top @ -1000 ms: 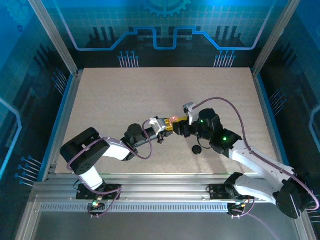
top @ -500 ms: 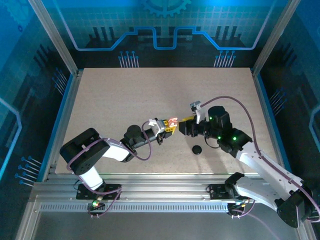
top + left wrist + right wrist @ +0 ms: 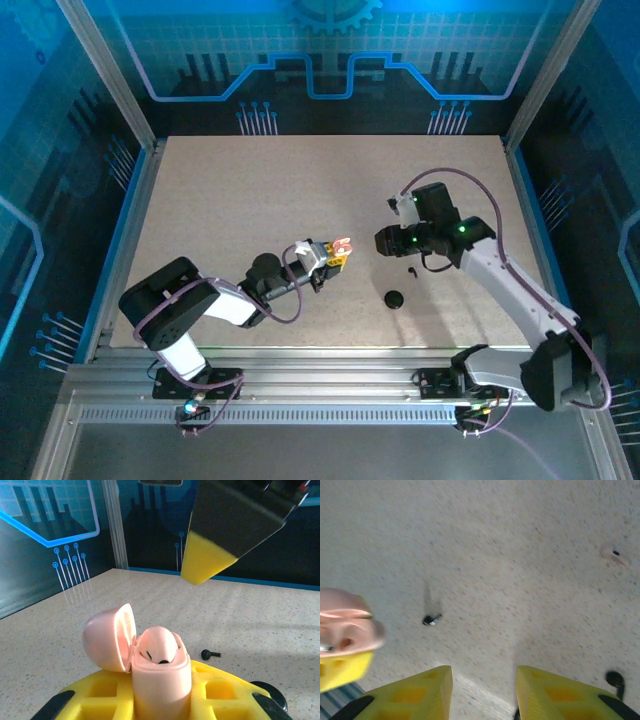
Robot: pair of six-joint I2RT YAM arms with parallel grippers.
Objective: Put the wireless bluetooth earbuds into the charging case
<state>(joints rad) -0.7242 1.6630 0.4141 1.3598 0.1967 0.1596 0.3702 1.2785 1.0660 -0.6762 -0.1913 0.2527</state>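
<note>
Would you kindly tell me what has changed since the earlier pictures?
The right gripper, open, drew back rightward from the pink charging case, and an earbud now shows on the table where that arm was. The left gripper kept hold of the open case; the round black object stayed put.

Table: flat speckled beige top, pale blue rail along the sides. Right of centre, twd the front, one tiny black earbud lies on it, bulb w/ short stem. Near it, a bit closer to the front edge, sits a round black puck. The two are apart, not touching.
</note>
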